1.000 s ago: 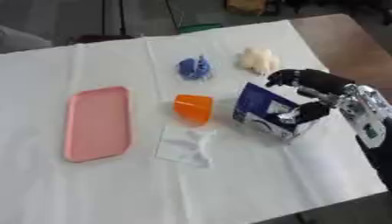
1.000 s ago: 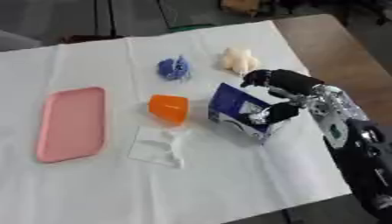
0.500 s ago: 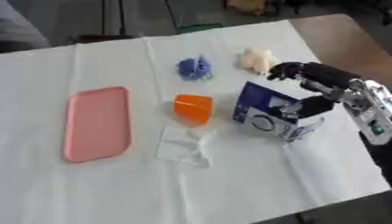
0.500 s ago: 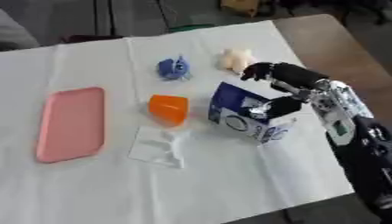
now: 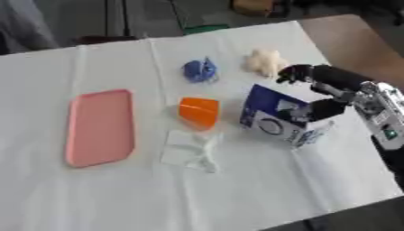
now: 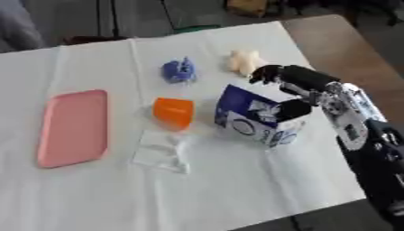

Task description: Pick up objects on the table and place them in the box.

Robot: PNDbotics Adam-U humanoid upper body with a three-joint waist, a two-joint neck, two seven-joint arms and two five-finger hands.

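Nearby, orange cup (image 5: 199, 112), blue toy (image 5: 199, 70), cream lump (image 5: 264, 63); right hand (image 5: 323, 92) seemingly curled on box (image 5: 277, 118).

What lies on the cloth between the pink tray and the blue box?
The orange cup lies between pink tray and blue box, seen in the left eye view.

Prob. a lab or test room: wooden table (image 5: 359, 43) w/ wrinkled white cloth (image 5: 236, 189) over it, dark metal stand legs (image 5: 118, 20) on grey floor behind.
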